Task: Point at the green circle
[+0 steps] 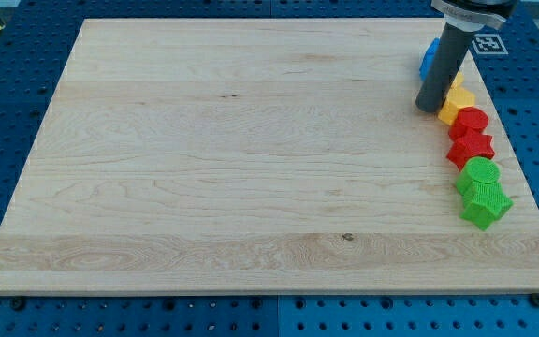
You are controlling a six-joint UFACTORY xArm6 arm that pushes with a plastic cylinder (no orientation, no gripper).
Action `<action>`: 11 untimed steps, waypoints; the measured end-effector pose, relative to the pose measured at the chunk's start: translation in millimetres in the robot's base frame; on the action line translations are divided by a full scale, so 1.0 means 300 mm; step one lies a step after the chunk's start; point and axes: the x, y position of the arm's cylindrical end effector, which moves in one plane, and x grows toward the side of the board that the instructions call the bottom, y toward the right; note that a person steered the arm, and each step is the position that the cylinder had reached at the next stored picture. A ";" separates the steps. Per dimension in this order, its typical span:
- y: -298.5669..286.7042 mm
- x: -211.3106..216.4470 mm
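- Right now my tip (429,108) rests on the wooden board (251,159) near its right edge, toward the top right corner.
- Being a plain dark rod, it has nothing to open or close, and it holds nothing.
- Blocks run in a curved line down the board's right edge, all but the blue one to the right of my tip or below it.
- Behind the rod, nearest the top right corner, sits a blue block (428,58); its shape is mostly hidden, so I cannot tell it.
- Just right of my tip is a yellow block (457,103), touching or nearly touching the rod; a second yellow piece seems to lie behind it, but I cannot separate them.
- Below that comes a red rounded block (473,121), then a red star (471,148) against it.
- The green circle (481,173) lies just below the red star, close to the right edge, about halfway down it.
- A green star (486,204) sits right against the green circle, on its lower side.
- My tip stands well apart from the green circle, with the yellow and red blocks between them.
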 end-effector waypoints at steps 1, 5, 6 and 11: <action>0.001 0.000; -0.311 0.091; -0.282 0.176; 0.006 0.446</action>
